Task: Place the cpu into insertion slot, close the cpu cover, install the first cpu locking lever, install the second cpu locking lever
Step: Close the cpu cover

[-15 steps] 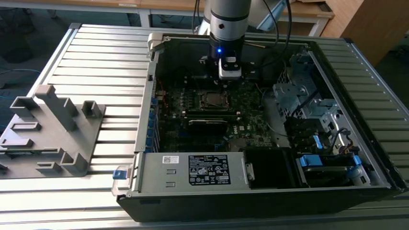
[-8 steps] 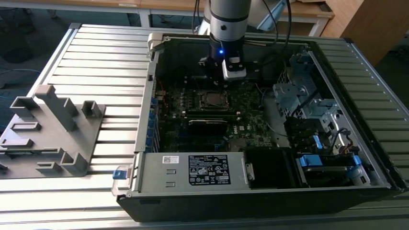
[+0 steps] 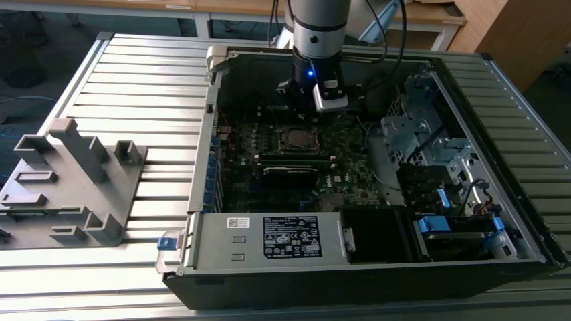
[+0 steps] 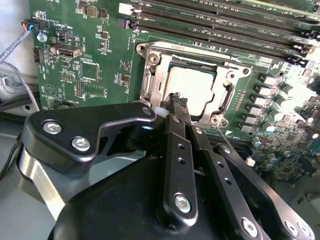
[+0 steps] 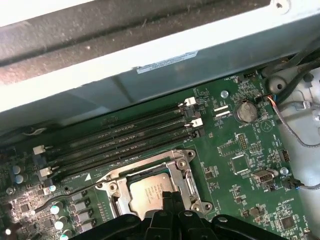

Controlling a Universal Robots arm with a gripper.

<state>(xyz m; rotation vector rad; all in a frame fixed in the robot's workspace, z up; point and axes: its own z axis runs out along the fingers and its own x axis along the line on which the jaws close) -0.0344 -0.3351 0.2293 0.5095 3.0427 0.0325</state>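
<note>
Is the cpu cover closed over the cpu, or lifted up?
Closed. In the second wrist view the cpu cover lies flat, framing the metal top of the cpu.

The cpu [image 4: 192, 87], a flat square chip with a silver-grey top, is seen seated level in the insertion slot [image 4: 144, 49], a silver-rimmed square socket on the green board [image 4: 90, 70]; the cpu cover [image 4: 152, 75], a thin silvery frame, is laid flat over the chip's edges, its centre left exposed.
</note>
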